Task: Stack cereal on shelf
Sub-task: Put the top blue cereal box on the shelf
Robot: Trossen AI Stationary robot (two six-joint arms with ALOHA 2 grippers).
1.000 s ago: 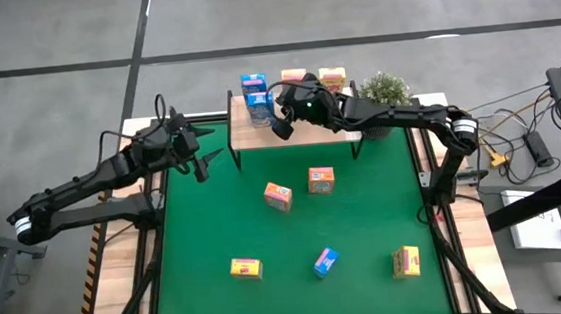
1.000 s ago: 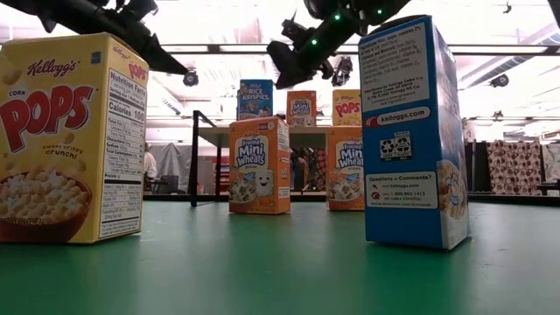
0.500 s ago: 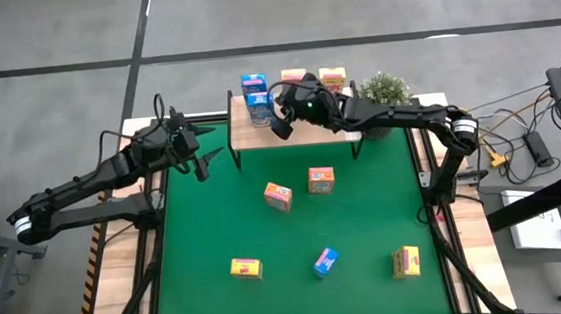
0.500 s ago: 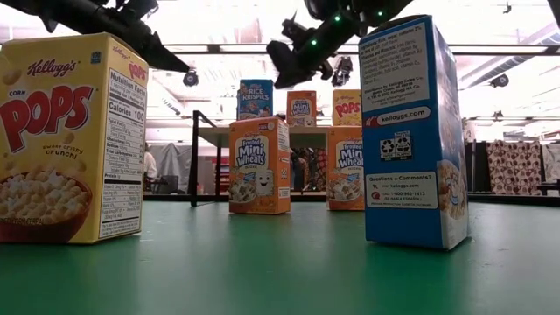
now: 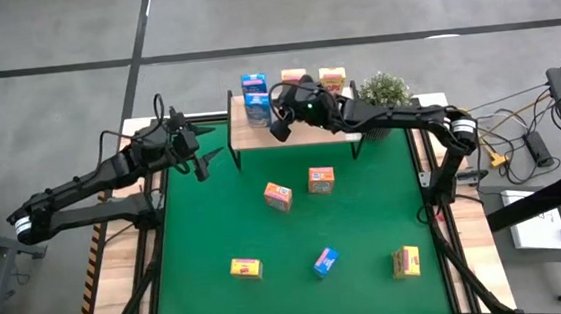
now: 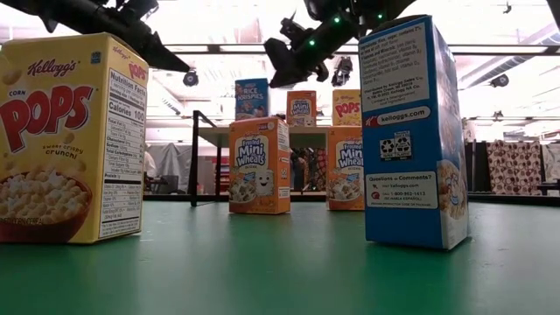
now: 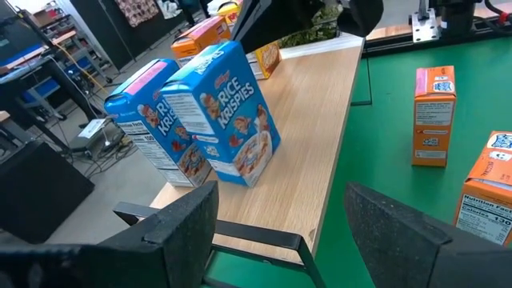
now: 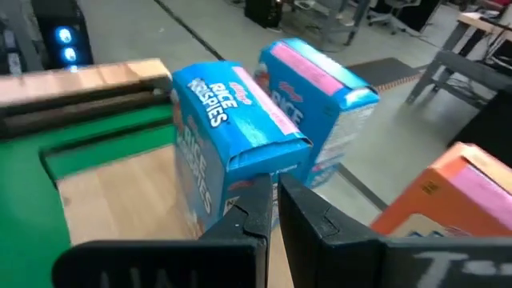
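The wooden shelf [image 5: 304, 133] stands at the table's far edge. On it stand two blue cereal boxes [image 5: 257, 107] [image 5: 253, 83], an orange one [image 5: 294, 76] and a yellow one [image 5: 331, 77], each on its base. My right gripper [image 5: 280, 128] is shut, just right of the nearer blue box [image 8: 228, 152]. My left gripper [image 5: 201, 165] hangs open off the shelf's left end with nothing between its fingers [image 7: 280, 212]. On the green mat are two orange boxes [image 5: 278, 195] [image 5: 321, 179], two yellow [image 5: 246, 268] [image 5: 406, 260] and one blue [image 5: 326, 262]. My right gripper's shut fingertips [image 8: 264, 196] are against the nearer blue box's narrow side [image 8: 256, 172], a little below its top flap. The fingers come nearly level from the table's right. The box stands upright on the shelf board, next to the other blue box [image 8: 320, 104].
A green potted plant [image 5: 386, 90] stands at the shelf's right end, under my right arm. Wooden table borders [image 5: 153, 257] run along both sides of the mat. Bare mat lies between the shelf and the loose boxes.
My right gripper, still shut, has edged toward the table's left. The nearer blue box on the shelf has shifted slightly left with it and stays upright.
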